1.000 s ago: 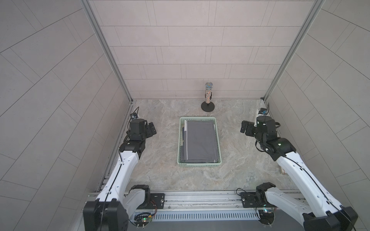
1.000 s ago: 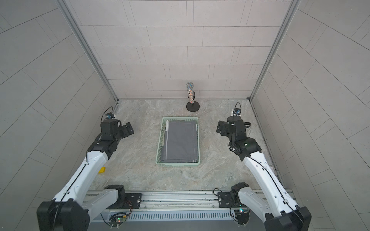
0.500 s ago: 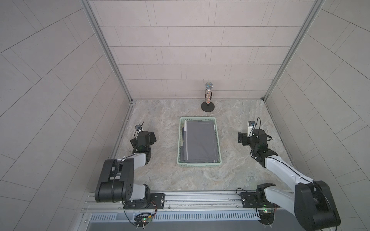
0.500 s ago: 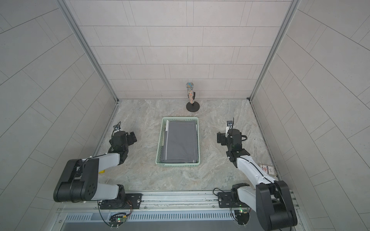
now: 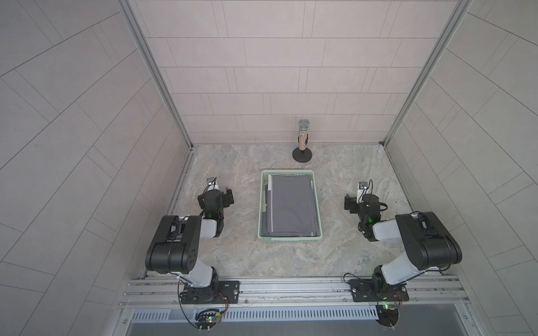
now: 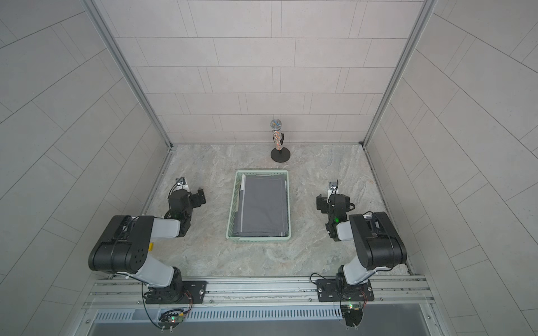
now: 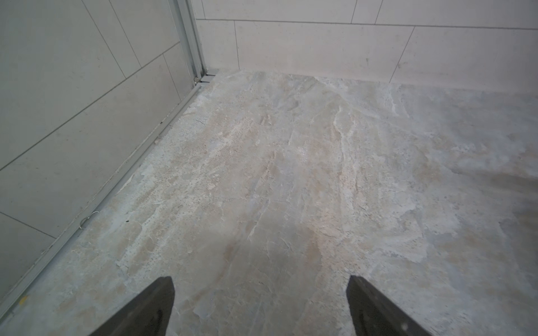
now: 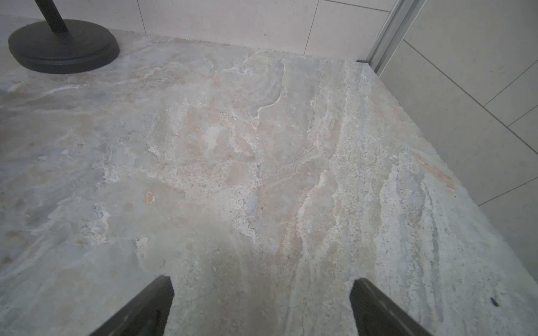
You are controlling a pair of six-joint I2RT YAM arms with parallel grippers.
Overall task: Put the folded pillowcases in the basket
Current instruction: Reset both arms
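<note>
- The basket (image 5: 290, 239) sits mid-table, filled by the folded pillowcase (image 5: 292, 206). Its raised rim stands between the two arms.
- Open strips of bare table (image 5: 241, 259) run along both long sides of the basket and in front of it.
- A microphone stand (image 5: 302, 136) rises just behind the basket, near the back wall (image 5: 291, 72).
- The left gripper (image 7: 260, 279), jaws wide apart, hangs over bare table near the left side wall (image 7: 72, 116).
- The right gripper (image 8: 261, 279) does likewise near the right side wall (image 8: 480, 101).

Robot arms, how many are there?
2. The left arm sits folded on one side of the green basket; the right arm sits on the opposite side. None seems hidden.
</note>
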